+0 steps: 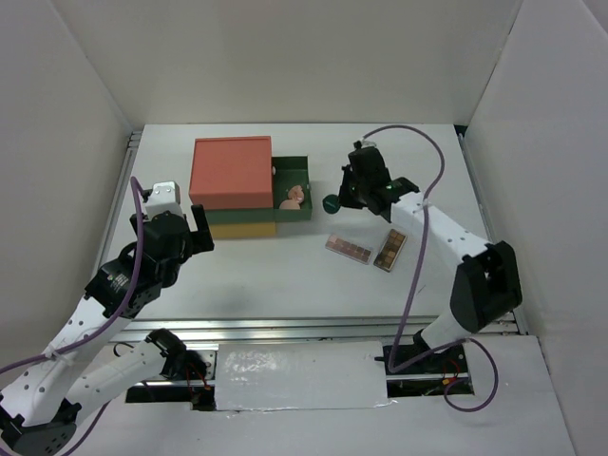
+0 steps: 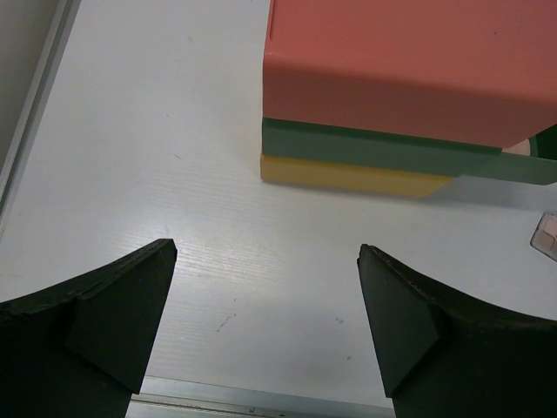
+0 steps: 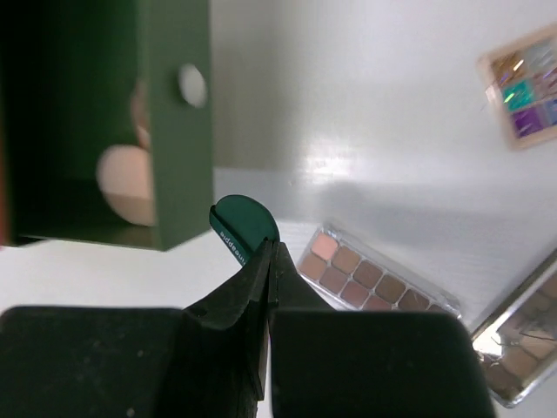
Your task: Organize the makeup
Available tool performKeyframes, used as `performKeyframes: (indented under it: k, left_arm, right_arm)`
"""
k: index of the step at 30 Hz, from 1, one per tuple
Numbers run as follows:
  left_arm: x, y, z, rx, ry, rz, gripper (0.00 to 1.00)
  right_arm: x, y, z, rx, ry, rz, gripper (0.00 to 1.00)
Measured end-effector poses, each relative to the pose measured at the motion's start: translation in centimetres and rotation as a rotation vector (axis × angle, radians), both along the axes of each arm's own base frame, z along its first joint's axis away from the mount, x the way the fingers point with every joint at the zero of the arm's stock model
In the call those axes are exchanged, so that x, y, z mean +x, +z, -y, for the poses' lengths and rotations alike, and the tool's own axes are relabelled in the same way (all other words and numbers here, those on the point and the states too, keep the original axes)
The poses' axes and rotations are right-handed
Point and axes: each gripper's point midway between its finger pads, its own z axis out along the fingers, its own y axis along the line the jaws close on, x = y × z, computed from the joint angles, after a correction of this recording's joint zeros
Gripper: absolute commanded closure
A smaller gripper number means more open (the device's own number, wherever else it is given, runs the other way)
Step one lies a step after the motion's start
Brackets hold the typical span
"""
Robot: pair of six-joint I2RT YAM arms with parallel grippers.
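My right gripper point(image 1: 338, 200) is shut on the dark-green disc point(image 1: 330, 202) and holds it just right of the open green drawer point(image 1: 293, 169). In the right wrist view the disc point(image 3: 244, 225) sticks out past my shut fingertips point(image 3: 271, 251), beside the drawer front point(image 3: 178, 131). Peach puffs point(image 1: 294, 197) lie in the drawer; one shows in the right wrist view point(image 3: 126, 183). Two long brownish palettes point(image 1: 349, 249) point(image 1: 389, 250) lie on the table. A small square palette point(image 3: 526, 87) lies further off. My left gripper point(image 2: 266, 254) is open and empty. The green tube is out of view.
The stacked drawer box with its orange top point(image 1: 231, 171), green middle and yellow bottom point(image 2: 348, 174) stands at the back left. White walls close in the table on three sides. A metal rail point(image 1: 313, 330) runs along the near edge.
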Motion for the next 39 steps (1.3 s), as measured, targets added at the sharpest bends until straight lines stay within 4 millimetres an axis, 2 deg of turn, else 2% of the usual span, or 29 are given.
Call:
performKeyframes:
  k: [2, 5, 8, 11, 12, 15, 16, 18, 19, 20, 21, 23, 25, 27, 28, 31, 33, 35, 39]
  left_arm:
    - [0.0, 0.0, 0.0, 0.000, 0.000, 0.000, 0.01]
    - [0.0, 0.0, 0.0, 0.000, 0.000, 0.000, 0.01]
    - [0.0, 0.0, 0.0, 0.000, 0.000, 0.000, 0.01]
    - [0.0, 0.0, 0.0, 0.000, 0.000, 0.000, 0.01]
    - [0.0, 0.0, 0.0, 0.000, 0.000, 0.000, 0.01]
    - [0.0, 0.0, 0.0, 0.000, 0.000, 0.000, 0.01]
    - [0.0, 0.0, 0.0, 0.000, 0.000, 0.000, 0.00]
    - [0.0, 0.0, 0.0, 0.000, 0.000, 0.000, 0.01]
    - [0.0, 0.0, 0.0, 0.000, 0.000, 0.000, 0.00]
    - [0.0, 0.0, 0.0, 0.000, 0.000, 0.000, 0.01]
    - [0.0, 0.0, 0.0, 0.000, -0.001, 0.000, 0.01]
    - [0.0, 0.0, 0.0, 0.000, -0.001, 0.000, 0.01]
    - [0.0, 0.0, 0.0, 0.000, -0.001, 0.000, 0.00]
    - [0.0, 0.0, 0.0, -0.001, 0.000, 0.001, 0.01]
    - [0.0, 0.0, 0.0, -0.001, 0.003, 0.002, 0.01]
    - [0.0, 0.1, -0.2, 0.001, 0.014, 0.005, 0.01]
    - [-0.1, 0.2, -0.5, 0.004, 0.029, 0.011, 0.01]
    - [-0.2, 0.4, -0.9, 0.005, 0.044, 0.021, 0.01]
    - [-0.6, 1.0, -1.4, -0.007, 0.057, 0.049, 0.01]
  right_arm:
    - [0.3, 3.4, 0.4, 0.013, -0.025, 0.073, 1.00]
    - [0.4, 8.3, -0.2, 0.067, -0.019, 0.179, 1.00]
    - [0.5, 11.9, -1.9, 0.135, 0.038, 0.232, 1.00]
    - [2.1, 14.1, -4.7, 0.180, 0.096, 0.257, 1.00]
    - [2.8, 14.1, -5.6, 0.183, 0.106, 0.255, 1.00]
    - [4.3, 11.8, -7.6, 0.170, 0.126, 0.207, 0.81]
    - [4.6, 10.6, -8.0, 0.160, 0.127, 0.183, 0.63]
    - [4.9, 7.8, -8.4, 0.130, 0.119, 0.124, 0.40]
    - [4.8, 6.7, -8.5, 0.117, 0.117, 0.100, 0.32]
    - [4.8, 5.9, -8.5, 0.107, 0.114, 0.081, 0.20]
    - [4.8, 5.5, -8.5, 0.101, 0.107, 0.069, 0.12]
    - [4.9, 5.6, -8.0, 0.093, 0.087, 0.080, 0.11]
    - [5.0, 6.2, -7.1, 0.082, 0.051, 0.109, 0.23]
    - [4.8, 6.7, -5.4, 0.056, -0.004, 0.131, 0.65]
    - [4.9, 7.1, -4.7, 0.044, -0.032, 0.143, 1.00]
    - [5.7, 7.4, -2.3, 0.013, -0.124, 0.170, 1.00]
    - [6.3, 6.3, -1.6, -0.014, -0.139, 0.157, 1.00]
    - [7.0, 4.2, -1.9, -0.037, -0.111, 0.125, 1.00]
    - [6.9, -1.2, -4.4, -0.036, 0.025, 0.031, 1.00]
